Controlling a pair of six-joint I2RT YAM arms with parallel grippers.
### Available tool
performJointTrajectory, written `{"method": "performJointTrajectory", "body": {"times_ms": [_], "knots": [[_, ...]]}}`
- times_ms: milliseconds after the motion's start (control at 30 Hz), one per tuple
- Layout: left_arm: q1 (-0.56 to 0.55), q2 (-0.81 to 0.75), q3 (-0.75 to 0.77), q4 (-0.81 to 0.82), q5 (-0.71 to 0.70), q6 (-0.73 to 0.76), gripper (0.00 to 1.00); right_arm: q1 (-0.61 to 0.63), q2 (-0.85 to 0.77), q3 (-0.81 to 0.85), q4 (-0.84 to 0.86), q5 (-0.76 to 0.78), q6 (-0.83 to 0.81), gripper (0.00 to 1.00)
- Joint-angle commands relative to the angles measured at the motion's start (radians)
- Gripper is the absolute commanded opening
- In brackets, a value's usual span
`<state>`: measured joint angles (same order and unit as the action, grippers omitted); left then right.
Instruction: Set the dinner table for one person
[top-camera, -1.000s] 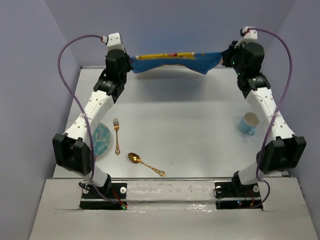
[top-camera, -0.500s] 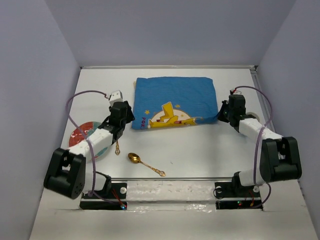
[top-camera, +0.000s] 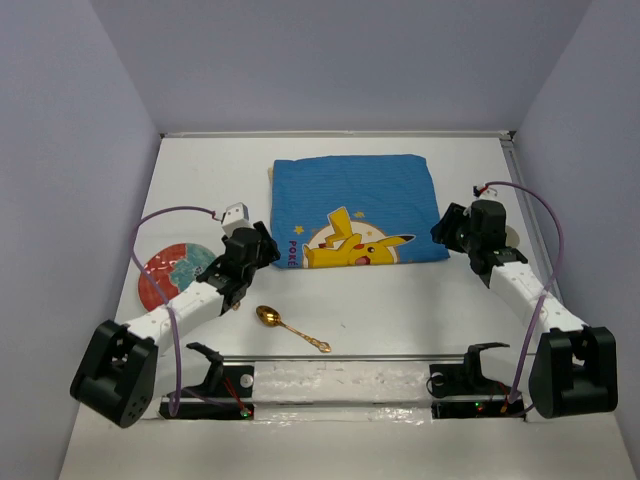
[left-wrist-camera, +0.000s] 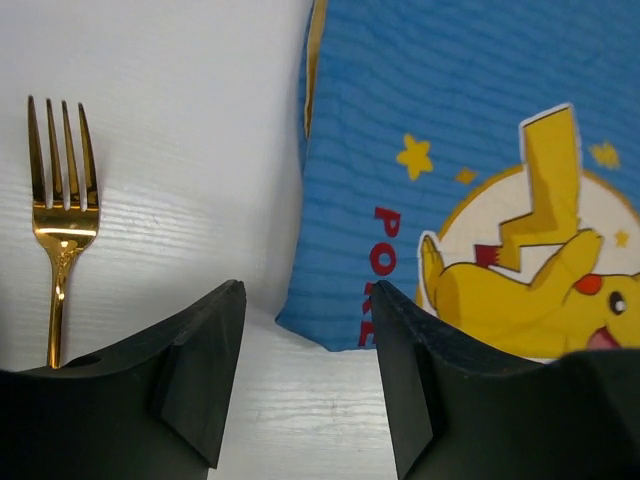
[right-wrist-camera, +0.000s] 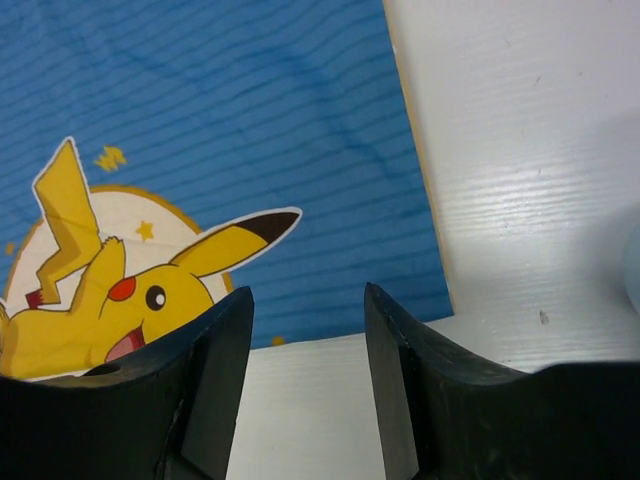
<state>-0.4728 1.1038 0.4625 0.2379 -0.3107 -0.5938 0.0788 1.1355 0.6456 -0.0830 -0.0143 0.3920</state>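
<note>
- Two grippers, both spread, nothing pinched: left gripper (top-camera: 268, 250) and right gripper (top-camera: 445, 228).
- Directly beneath each, the dinner table (top-camera: 400, 310); white, bare just below the fingertips in both wrist views.
- Left arm stretched low from its base, slanting inward; aimed at the near left corner of the blue placemat (top-camera: 355, 205) — corner showing in the gap between the fingers, neither one closed on it.
- Right arm bent at the elbow along the table's right side, wrist turned inward; placemat's near edge showing in its gap, near right corner just beside.
- Gold fork (left-wrist-camera: 60, 200) flat on the table, just left of the left gripper; gold spoon (top-camera: 290, 328) nearer the bases; plate (top-camera: 165, 270) at far left, apart from the placemat.
</note>
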Motion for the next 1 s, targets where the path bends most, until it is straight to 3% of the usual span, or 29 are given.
{"method": "performJointTrajectory", "body": {"times_ms": [0,67,200,300,333,367,400,467,567,767,967], "knots": [[-0.015,0.138,0.070,-0.037,-0.036,-0.018,0.63,-0.001,0.044,0.003,-0.009,-0.027,0.034,0.52],[-0.015,0.175,0.079,-0.028,-0.024,-0.023,0.62,-0.001,0.033,-0.015,0.018,-0.039,0.054,0.44],[-0.016,0.252,0.082,0.006,-0.008,-0.046,0.60,-0.001,0.032,-0.020,0.029,-0.039,0.070,0.45],[-0.015,0.292,0.091,0.029,-0.004,-0.049,0.52,-0.001,0.076,-0.023,0.037,-0.024,0.096,0.53],[-0.016,0.297,0.093,0.034,0.004,-0.049,0.49,-0.001,0.092,-0.020,0.037,-0.003,0.111,0.63],[-0.017,0.298,0.091,0.037,0.005,-0.049,0.44,-0.001,0.108,-0.018,0.038,0.008,0.120,0.67],[-0.017,0.298,0.088,0.041,0.002,-0.047,0.28,-0.001,0.136,-0.014,0.040,0.019,0.139,0.71],[-0.016,0.294,0.081,0.041,-0.005,-0.040,0.12,-0.001,0.159,-0.012,0.054,0.066,0.159,0.71],[-0.015,0.286,0.074,0.021,-0.033,-0.024,0.00,-0.001,0.159,-0.018,0.061,0.122,0.199,0.68],[-0.007,0.269,0.057,0.024,-0.041,-0.015,0.00,-0.001,0.148,-0.049,0.058,0.194,0.274,0.62],[0.002,0.217,0.028,0.015,-0.033,-0.037,0.00,-0.001,0.236,-0.047,0.023,0.152,0.303,0.60]]}}
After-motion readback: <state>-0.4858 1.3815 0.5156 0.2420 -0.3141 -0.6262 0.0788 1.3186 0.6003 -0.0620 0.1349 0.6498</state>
